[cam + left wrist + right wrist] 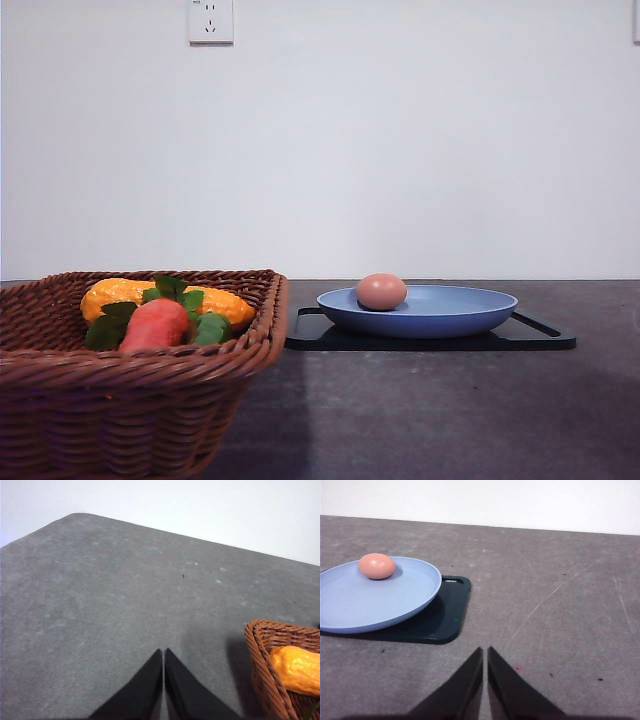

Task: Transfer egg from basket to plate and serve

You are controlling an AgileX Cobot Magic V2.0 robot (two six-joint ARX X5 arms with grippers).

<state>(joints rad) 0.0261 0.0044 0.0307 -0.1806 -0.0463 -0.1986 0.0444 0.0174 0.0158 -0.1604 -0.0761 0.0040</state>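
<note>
Front view shows the egg [381,291] lying in the plate [450,315], toward its nine o'clock side, touching the plate's floor. That light-blue plate rests on a flat black tray [545,337], whose edge sticks out past the plate at three o'clock. Off at nine o'clock from the tray stands the wicker basket [150,385], just beside the tray, with a carrot [155,323] among green leaves and an orange vegetable [225,302] behind it inside. All of this sits on the grey table [430,410].

From my right wrist, my right gripper [485,652] hangs over bare table with its fingers pressed together, gripping nothing; the egg [377,565] sits well apart. My left gripper [163,654] is likewise closed and empty, near the basket's rim [260,655].
</note>
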